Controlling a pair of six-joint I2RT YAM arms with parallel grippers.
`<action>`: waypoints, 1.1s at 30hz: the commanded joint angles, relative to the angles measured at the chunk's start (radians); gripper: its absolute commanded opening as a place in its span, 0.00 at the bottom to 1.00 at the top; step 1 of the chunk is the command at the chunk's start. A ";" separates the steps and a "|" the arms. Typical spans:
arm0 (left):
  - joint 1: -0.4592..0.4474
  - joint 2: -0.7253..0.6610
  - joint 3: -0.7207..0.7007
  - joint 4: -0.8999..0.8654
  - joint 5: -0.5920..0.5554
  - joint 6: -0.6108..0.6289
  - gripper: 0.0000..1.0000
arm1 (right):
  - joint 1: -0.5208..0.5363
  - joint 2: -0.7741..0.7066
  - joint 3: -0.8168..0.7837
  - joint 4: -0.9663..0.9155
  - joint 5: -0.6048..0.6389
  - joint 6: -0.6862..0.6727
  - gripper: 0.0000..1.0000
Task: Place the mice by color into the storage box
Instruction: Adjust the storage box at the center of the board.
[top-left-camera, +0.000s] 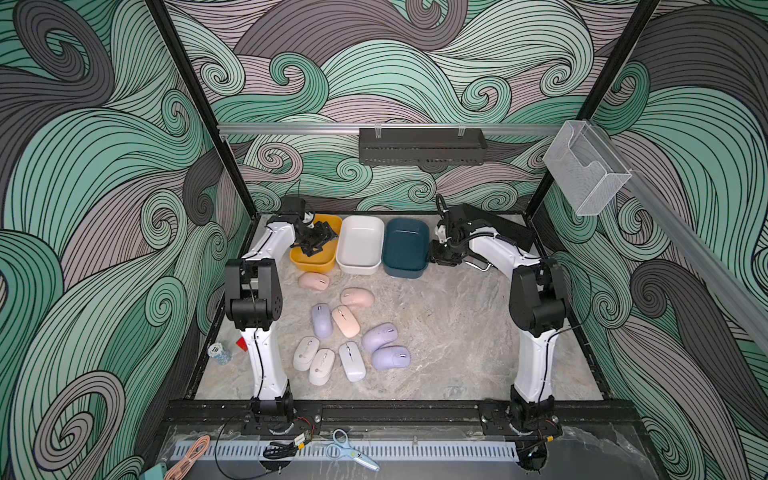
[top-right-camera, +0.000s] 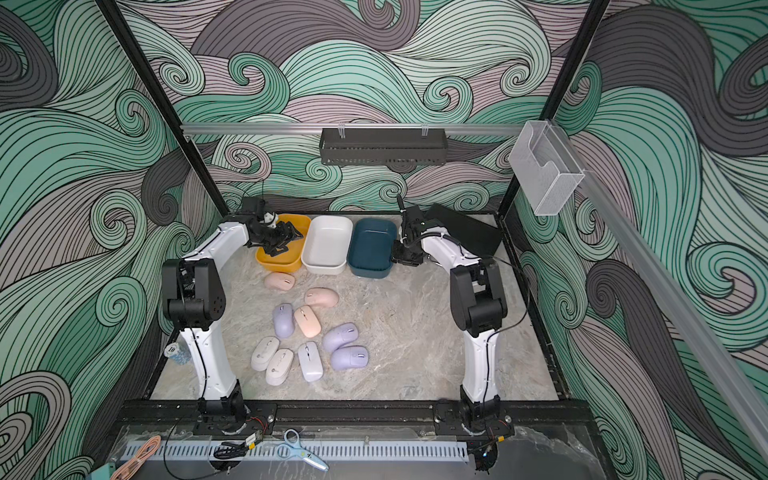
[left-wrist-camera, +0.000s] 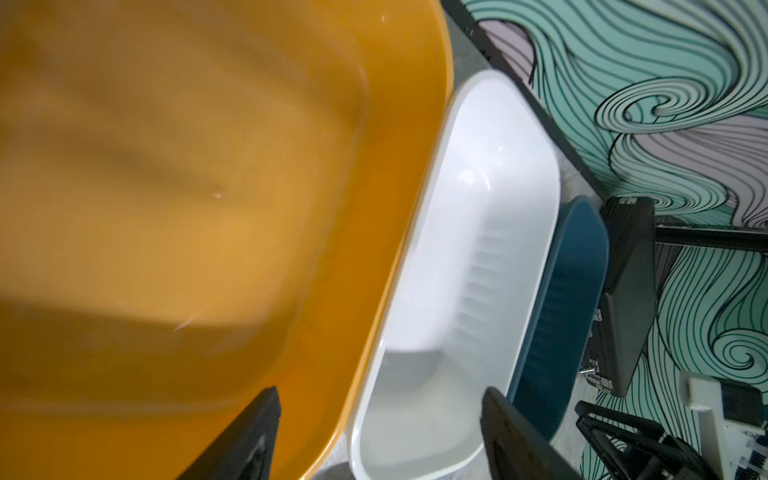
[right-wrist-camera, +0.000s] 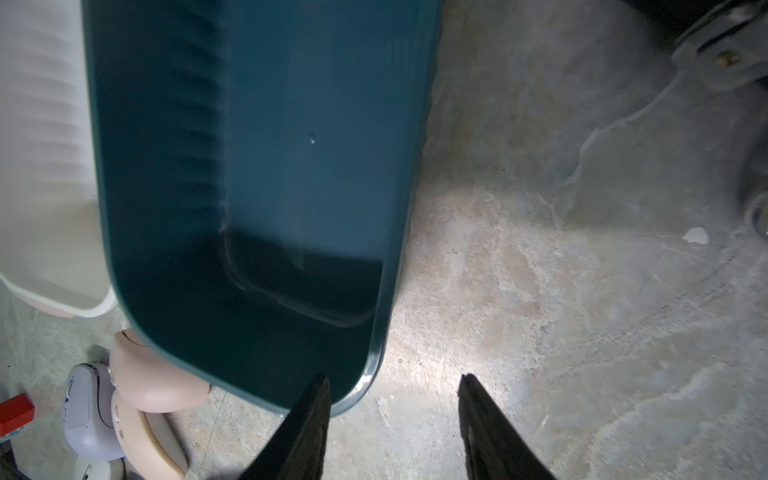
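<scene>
Currently, all nine mice (top-left-camera: 345, 321) lie on the table (top-left-camera: 457, 332), in a loose cluster on the robot's side of the three boxes. None is in a box.

1. Location. The pink mice (top-left-camera: 357, 297) lie nearest the boxes, one just in front of the yellow box (top-left-camera: 312, 266). The lavender mice (top-left-camera: 379, 336) and off-white mice (top-left-camera: 306, 353) lie closer to the arm bases, several touching their neighbours. The white box (top-left-camera: 359, 266) and teal box (top-left-camera: 405, 270) stand in a row beside the yellow one. All three appear empty.

2. Grippers. The left gripper (top-left-camera: 316, 239) hovers over the yellow box, jaws wide apart, holding nothing. The right gripper (right-wrist-camera: 394, 377) sits at the teal box's outer corner, jaws partly apart and empty. One finger is over the box interior and the other over bare table, with the rim between them. No clamped hold is visible.

3. Handling. Each mouse is probably light and rigid, with a smooth domed plastic shell that is likely to slip under the pads.
- Take hold across the narrow width, on the side walls, low near the table.
- Avoid the dome top and the scroll wheel.
- Start with an outlying mouse, since touching neighbours leave little room for the fingers.
</scene>
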 joint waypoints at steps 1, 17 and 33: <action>-0.024 0.030 0.039 -0.055 0.029 0.032 0.76 | 0.003 0.016 0.027 -0.035 -0.025 0.004 0.54; -0.103 0.066 0.051 -0.057 0.057 0.010 0.76 | 0.006 0.067 0.079 -0.053 -0.030 -0.025 0.57; -0.103 -0.119 0.011 -0.097 -0.039 0.034 0.81 | 0.002 0.082 0.136 -0.146 0.141 -0.120 0.54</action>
